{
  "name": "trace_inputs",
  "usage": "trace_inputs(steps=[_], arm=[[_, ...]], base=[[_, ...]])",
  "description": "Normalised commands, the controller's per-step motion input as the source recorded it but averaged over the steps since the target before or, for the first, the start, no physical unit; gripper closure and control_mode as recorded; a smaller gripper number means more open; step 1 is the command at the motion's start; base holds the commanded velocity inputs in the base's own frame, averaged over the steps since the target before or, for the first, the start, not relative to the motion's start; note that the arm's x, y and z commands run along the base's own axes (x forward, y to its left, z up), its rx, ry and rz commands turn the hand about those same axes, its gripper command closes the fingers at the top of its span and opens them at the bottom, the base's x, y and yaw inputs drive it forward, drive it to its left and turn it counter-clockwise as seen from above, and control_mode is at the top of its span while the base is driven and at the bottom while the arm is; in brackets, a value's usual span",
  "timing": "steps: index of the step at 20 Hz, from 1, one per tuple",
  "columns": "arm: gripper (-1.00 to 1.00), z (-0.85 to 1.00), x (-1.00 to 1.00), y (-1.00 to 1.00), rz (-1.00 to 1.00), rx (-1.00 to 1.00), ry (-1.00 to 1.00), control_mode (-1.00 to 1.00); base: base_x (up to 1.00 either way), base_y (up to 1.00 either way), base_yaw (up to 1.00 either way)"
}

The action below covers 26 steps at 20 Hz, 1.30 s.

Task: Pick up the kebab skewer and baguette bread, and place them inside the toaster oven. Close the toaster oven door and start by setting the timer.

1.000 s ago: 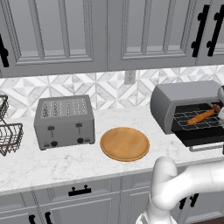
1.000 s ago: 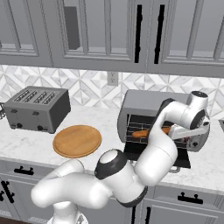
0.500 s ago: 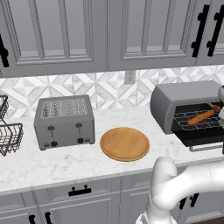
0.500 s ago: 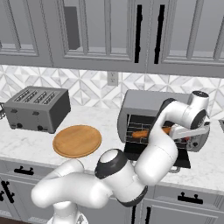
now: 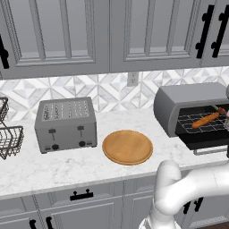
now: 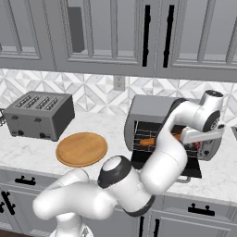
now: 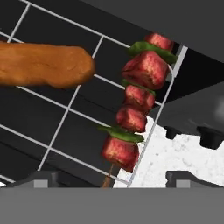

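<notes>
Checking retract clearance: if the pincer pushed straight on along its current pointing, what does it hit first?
Probably the kebab skewer, lying dead ahead on the toaster oven wire rack between the open pincer tips. The baguette bread sits off to one side. Depth is unclear.

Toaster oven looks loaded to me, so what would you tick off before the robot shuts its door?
1. Baguette bread lying on the wire rack: ok.
2. Kebab skewer on the rack: ok, though it lies along the rack's outer edge.
3. Gripper open, holding nothing: ok.
4. Arm clear of the toaster oven opening: not ok, the hand hangs close over the rack.
5. Toaster oven door open and folded down: ok.
6. Timer knob in sight: cannot tell.
</notes>
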Motion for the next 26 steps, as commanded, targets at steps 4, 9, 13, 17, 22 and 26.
trace_inputs(steps=[4, 9, 13, 17, 22, 26], arm=[[-1.0, 0.49, -0.41, 0.06, -0.02, 0.0, 0.0, -1.0], [-1.0, 0.15, -0.91, 0.05, -0.16, 0.01, 0.0, -1.0], [-1.0, -0.17, -0.97, 0.33, -0.39, 0.0, 0.0, -1.0], [-1.0, -0.45, -0.51, 0.54, -0.45, 0.0, 0.0, -1.0], [-1.0, -0.51, 0.03, 0.53, -0.44, 0.0, 0.0, -1.0], [-1.0, -0.45, 0.06, 0.26, -0.28, 0.0, 0.0, -1.0]], base=[[0.0, 0.0, 0.0], [0.0, 0.0, 0.0], [0.0, 0.0, 0.0], [0.0, 0.0, 0.0], [0.0, 0.0, 0.0], [0.0, 0.0, 0.0]])
